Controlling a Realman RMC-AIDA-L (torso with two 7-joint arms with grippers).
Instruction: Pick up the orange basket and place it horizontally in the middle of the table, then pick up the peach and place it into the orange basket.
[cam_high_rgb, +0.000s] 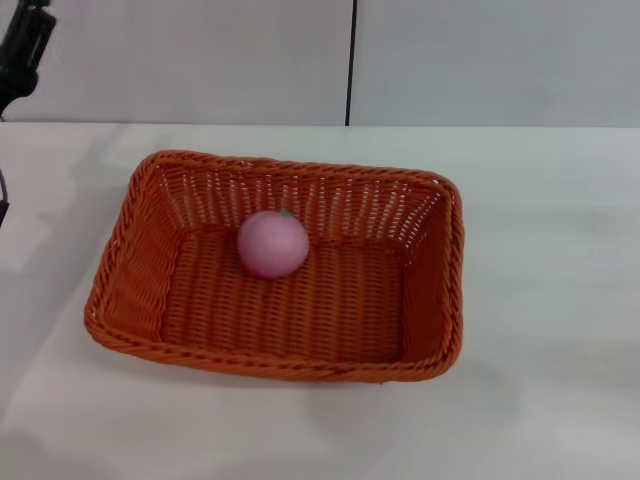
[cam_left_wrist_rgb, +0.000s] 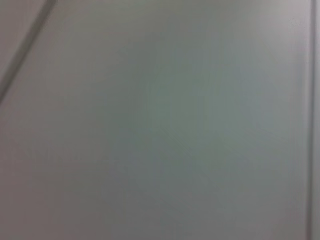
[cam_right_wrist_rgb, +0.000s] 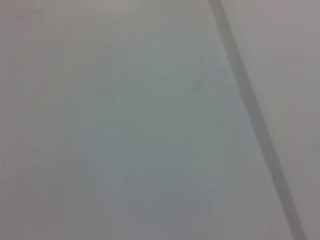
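Head view, peach (cam_high_rgb: 273, 244) inside orange basket (cam_high_rgb: 130, 300), bare table (cam_high_rgb: 540, 300) all round, left hand (cam_high_rgb: 22, 50) grip unclear.

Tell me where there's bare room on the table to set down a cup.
The table is bare to the right of the basket, along the front edge below it, and in the strip behind it up to the wall. Inside the basket, the floor in front of the peach is free. The left side is narrower.
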